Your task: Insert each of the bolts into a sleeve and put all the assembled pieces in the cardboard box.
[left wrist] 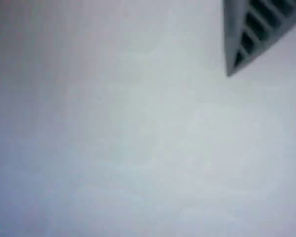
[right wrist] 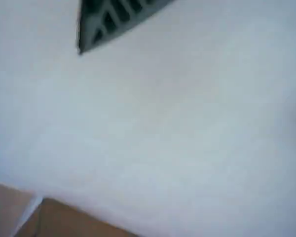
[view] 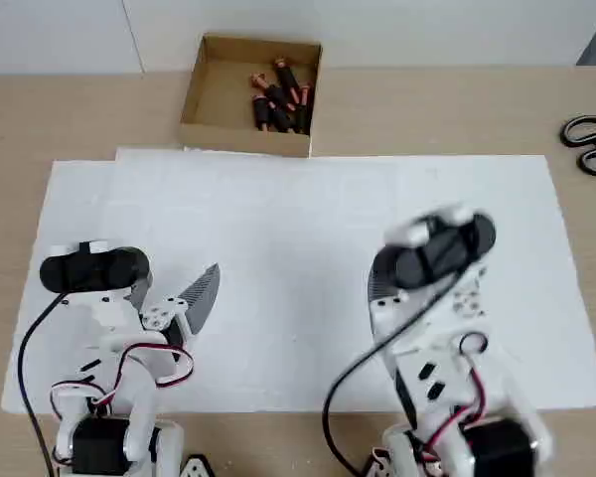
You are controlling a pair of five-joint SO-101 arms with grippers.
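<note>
The cardboard box (view: 211, 91) stands at the back of the table, left of centre. Several assembled pieces (view: 280, 97), black sleeves with copper-coloured bolts, lie in its right half. My left gripper (view: 207, 286) rests low over the white sheet (view: 298, 229) at the front left, open and holding nothing. One of its ribbed grey fingers (left wrist: 246, 34) shows in the left wrist view above bare sheet. My right gripper (view: 379, 283) sits over the sheet at the front right, mostly tucked under its wrist camera. Its dark tip (right wrist: 106, 19) hangs above plain white sheet.
The white sheet covers most of the wooden table (view: 20, 119). Black scissors (view: 590, 143) lie at the far right edge, off the sheet. The right wrist view shows the sheet's edge and a strip of wooden table (right wrist: 64, 222).
</note>
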